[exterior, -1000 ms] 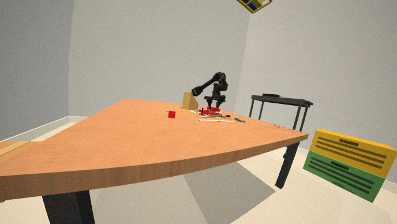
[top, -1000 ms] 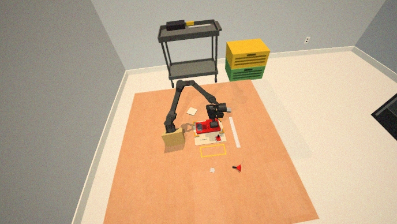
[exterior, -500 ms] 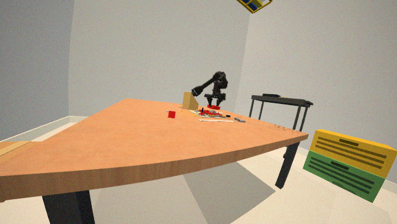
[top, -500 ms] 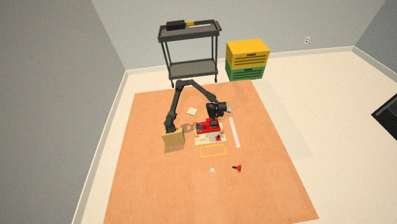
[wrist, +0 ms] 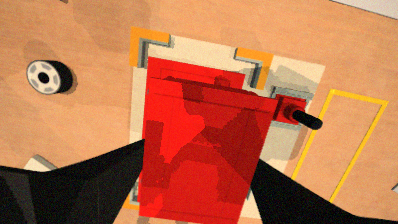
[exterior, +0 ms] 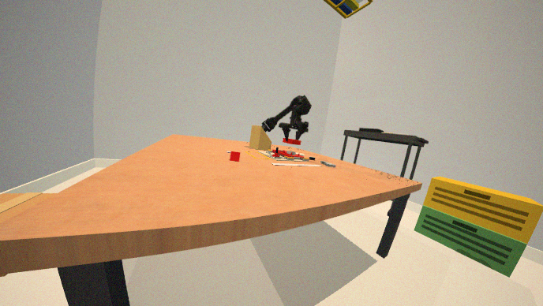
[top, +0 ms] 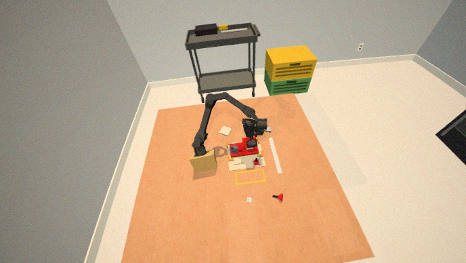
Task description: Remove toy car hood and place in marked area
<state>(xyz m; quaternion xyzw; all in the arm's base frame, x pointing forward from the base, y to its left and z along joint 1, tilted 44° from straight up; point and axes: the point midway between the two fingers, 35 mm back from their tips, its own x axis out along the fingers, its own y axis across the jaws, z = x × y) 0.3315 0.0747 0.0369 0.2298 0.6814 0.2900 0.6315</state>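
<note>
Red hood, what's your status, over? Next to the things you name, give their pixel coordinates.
Gripper (top: 251,144) (exterior: 291,139) (wrist: 199,152) shut on hood (exterior: 292,141) (wrist: 200,150), lifted clear of car (top: 238,149) (wrist: 195,69). Marked area (top: 250,171) (wrist: 360,96) awaiting hood. Nothing seen standing inside its yellow outline.

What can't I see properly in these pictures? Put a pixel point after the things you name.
- Toy car's (top: 234,153) front: wrist view, under the lifted red hood (exterior: 292,142) (wrist: 200,145).
- Hood's near end: wrist view, cut off by the bottom edge.
- Small wheel's (wrist: 43,77) pattern: too small in the exterior view.
- Jaws' tips: top view, too small and dark.
</note>
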